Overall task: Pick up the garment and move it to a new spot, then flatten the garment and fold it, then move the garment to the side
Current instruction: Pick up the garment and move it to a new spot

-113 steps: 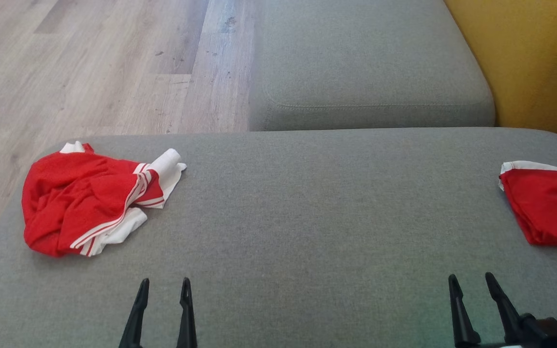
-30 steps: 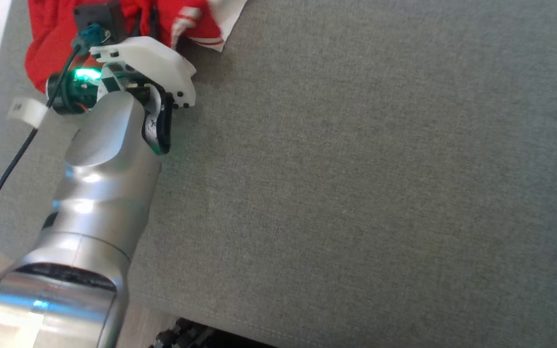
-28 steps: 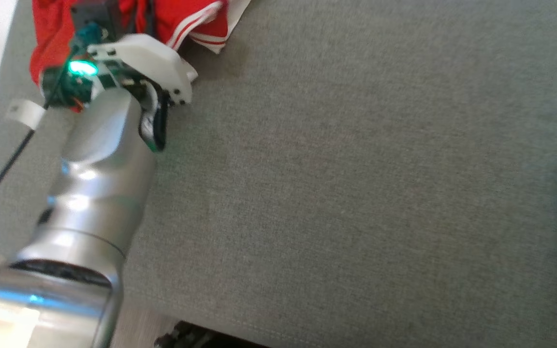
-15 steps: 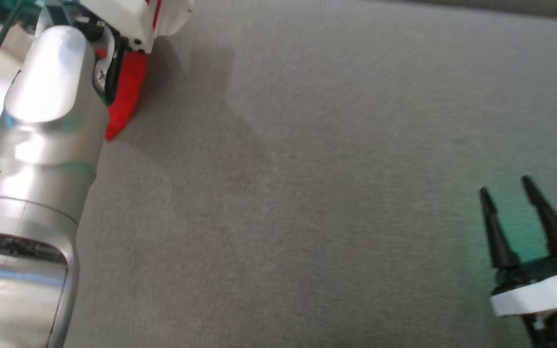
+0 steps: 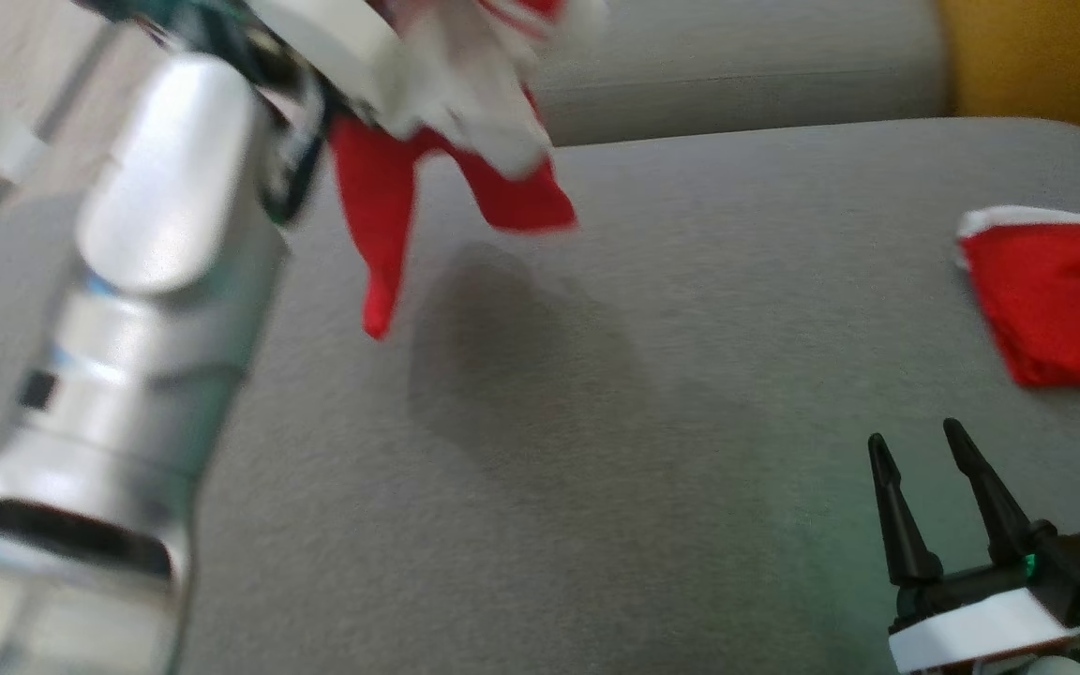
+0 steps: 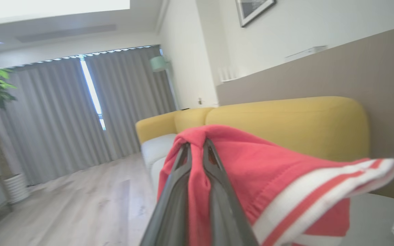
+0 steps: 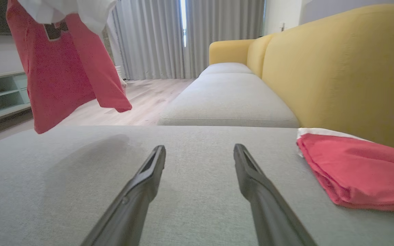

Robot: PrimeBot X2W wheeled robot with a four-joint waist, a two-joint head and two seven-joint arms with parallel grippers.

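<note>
- Got the left gripper [image 6: 197, 145] clenched tight on a bunched fold of the garment [image 6: 268, 171], red cloth squeezed btwn both fingers [image 6: 174, 191] w/ barely any gap.
- Holding that garment up in the air, clear of the grey seat cushion [image 5: 596, 422], over its far left part. Lowest red tip dangling above the fabric, not touching, w/ a soft shadow on the cushion underneath.
- Looks mostly red w/ a white panel + red/white striped trim, trim flopping off to the right in the left wrist view.
- Pretty blurry in the head view tbh, so can't make out the folds there.
- Got the silver left forearm [image 5: 156, 309] running up the left side of the head view, covering part of the cushion's left side.
- Got the right gripper [image 5: 915, 445] spread wide, nothing btwn its fingers, low over the cushion near its near right corner.
- Also seeing a second red piece [image 5: 1056, 309] w/ a white edge, lying folded at the cushion's right edge, just past the right gripper but not touching it, next to the yellow backrest [image 7: 337, 68].
- Beyond the far edge: another grey cushion [image 7: 227, 99], then wood floor [image 6: 80, 205] off to its left.
</note>
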